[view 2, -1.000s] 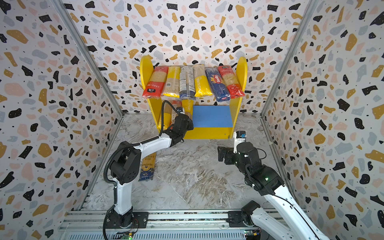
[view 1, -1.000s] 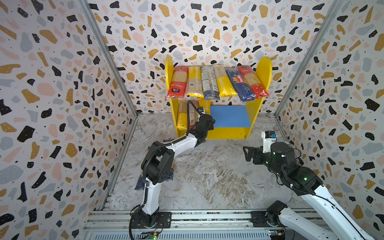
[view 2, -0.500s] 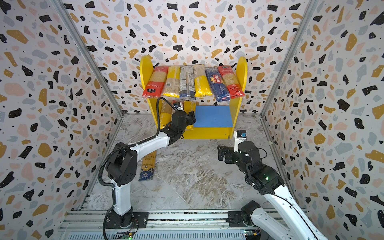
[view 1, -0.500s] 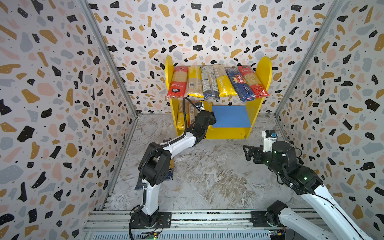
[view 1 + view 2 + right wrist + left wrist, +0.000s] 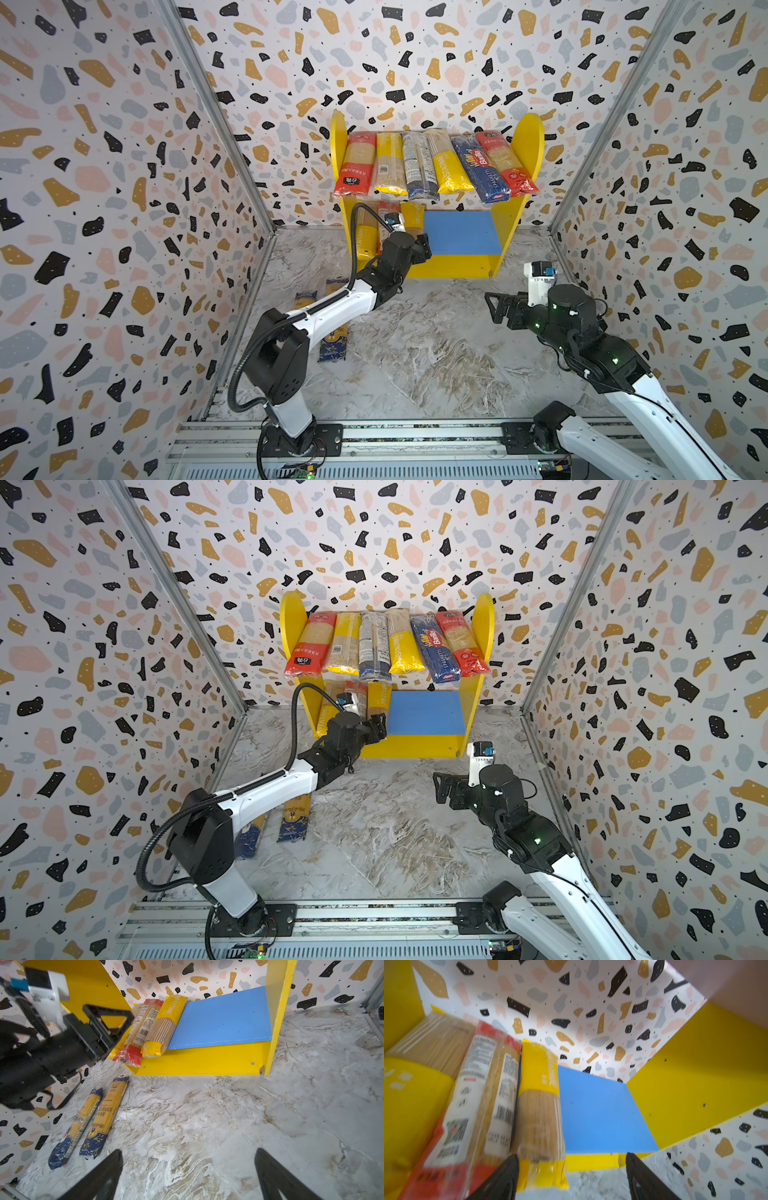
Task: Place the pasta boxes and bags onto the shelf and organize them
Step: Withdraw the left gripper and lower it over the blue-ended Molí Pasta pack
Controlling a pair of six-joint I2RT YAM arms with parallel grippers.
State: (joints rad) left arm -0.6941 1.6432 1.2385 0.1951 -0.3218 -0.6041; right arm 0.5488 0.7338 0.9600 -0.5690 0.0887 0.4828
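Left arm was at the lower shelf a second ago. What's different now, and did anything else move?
The left tool opened and let go of the yellow packet, now lying on the blue lower board; the tool's body drew back slightly leftward in both top views. The right tool, open, the six upper-board packets and the two floor packets stayed put.

Robot lab test cell: terrazzo-print walls point(image 5: 104, 208), marble-print floor point(image 5: 436, 353), arms point(image 5: 332, 305) on aluminium rail point(image 5: 415, 434).
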